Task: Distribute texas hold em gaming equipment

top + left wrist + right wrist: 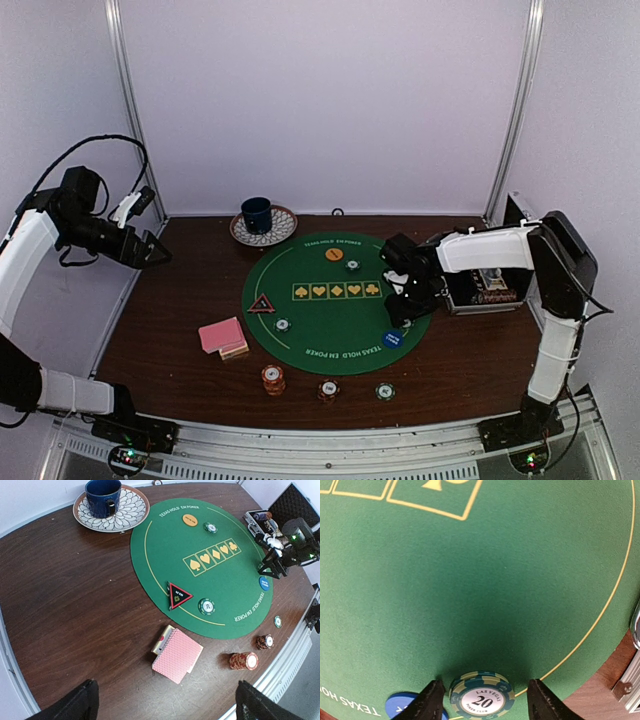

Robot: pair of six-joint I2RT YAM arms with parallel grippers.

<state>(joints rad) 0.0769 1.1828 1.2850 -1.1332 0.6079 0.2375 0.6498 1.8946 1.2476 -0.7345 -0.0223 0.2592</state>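
**Table** (170, 340): dark brown wood, carrying a round green felt mat (330, 330) printed with five yellow suit boxes.

**Left gripper** (166, 685): raised over the table's left side, well away from the mat. Fingers (80, 702) are spread wide and released, with nothing between them.

**Right gripper** (485, 681): low over the right part of the mat. It is released, one finger on either side of a chip; contact with the chip cannot be told.

**Chip marked 20** (481, 696): green with pale stripes, flat on the felt on the yellow border line, between the right fingers.

**Blue button** (393, 339): on the mat's near right edge, just beside the chip marked 20.

**Orange button** (334, 254): on the far part of the mat, with a single green chip (352, 265) close beside it.

**Triangle** (262, 304): black with a red rim, lying on the mat's left edge. A second green chip (282, 324) sits near it on the felt.

**Playing cards** (222, 336): a pink-backed stack on bare wood just left of the mat, the top cards slightly shifted.

**Orange chip stack** (272, 378): on the wood in front of the mat.

**Red chips** (328, 390): a shorter stack to the right of the orange one.

**Lone green chip** (385, 391): flat on the wood, right of the red chips.

**Mug** (257, 214): dark blue, upright on a patterned plate (280, 228) at the far edge, just beyond the mat.

**Case** (490, 285): open, at the mat's right side, behind the right arm.
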